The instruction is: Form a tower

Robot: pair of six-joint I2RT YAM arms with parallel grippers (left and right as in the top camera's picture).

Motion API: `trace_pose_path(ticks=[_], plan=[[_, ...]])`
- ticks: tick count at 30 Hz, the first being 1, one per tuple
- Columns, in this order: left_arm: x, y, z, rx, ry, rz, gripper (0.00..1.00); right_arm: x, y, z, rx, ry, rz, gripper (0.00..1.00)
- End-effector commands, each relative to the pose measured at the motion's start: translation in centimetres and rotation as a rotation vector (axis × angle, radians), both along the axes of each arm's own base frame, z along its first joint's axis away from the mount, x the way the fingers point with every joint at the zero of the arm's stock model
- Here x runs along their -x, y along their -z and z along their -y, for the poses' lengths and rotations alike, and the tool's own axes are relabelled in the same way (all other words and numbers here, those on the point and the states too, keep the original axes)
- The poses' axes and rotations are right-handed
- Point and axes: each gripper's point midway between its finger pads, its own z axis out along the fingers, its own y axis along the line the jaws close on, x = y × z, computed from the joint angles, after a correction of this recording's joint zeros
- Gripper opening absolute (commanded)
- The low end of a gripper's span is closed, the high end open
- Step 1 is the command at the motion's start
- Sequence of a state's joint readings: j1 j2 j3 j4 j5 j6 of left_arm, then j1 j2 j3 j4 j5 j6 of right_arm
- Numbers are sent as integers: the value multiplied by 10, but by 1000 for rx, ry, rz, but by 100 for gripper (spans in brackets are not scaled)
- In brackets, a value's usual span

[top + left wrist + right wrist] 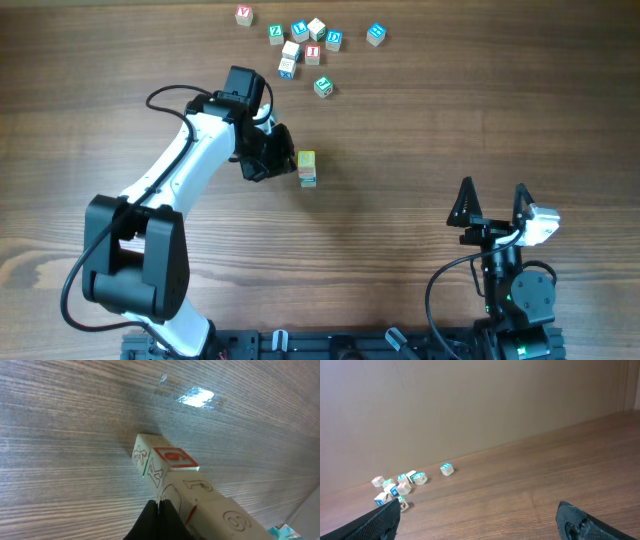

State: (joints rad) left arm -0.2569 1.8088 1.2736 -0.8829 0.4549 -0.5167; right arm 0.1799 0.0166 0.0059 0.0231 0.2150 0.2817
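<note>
Table is carrying everything, and the left arm is reaching across it so that the left end effector is sitting just beside the tower, its fingers pressed together and gripping nothing. The right end effector is waiting well apart from that stack, fingers spread wide and empty, so the left one is by far the nearer. From the left end effector the tower is standing directly ahead of the closed fingertips, which in the left wrist view are touching or almost touching its side; I cannot tell which. The tower is apparently standing upright, one cube wide, its long axis rising off the table. The coming move is turning on that side-on closeness: a sideways push is likely risking a topple. The loose cubes are lying scattered well apart from the left end effector, off to one side of its pointing line.
</note>
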Motion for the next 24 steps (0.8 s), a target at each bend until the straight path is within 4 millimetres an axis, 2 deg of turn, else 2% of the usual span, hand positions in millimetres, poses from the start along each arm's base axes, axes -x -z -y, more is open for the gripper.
trace_pose_path(ticks=[1, 21, 24], plan=[[3, 1, 4, 13, 21, -7, 4, 0, -2, 3, 15, 18, 9, 100], [8, -2, 8, 47, 26, -30, 4, 0, -2, 3, 15, 18, 9, 100], [3, 5, -6, -46, 13, -6, 4, 0, -2, 3, 15, 18, 9, 100]])
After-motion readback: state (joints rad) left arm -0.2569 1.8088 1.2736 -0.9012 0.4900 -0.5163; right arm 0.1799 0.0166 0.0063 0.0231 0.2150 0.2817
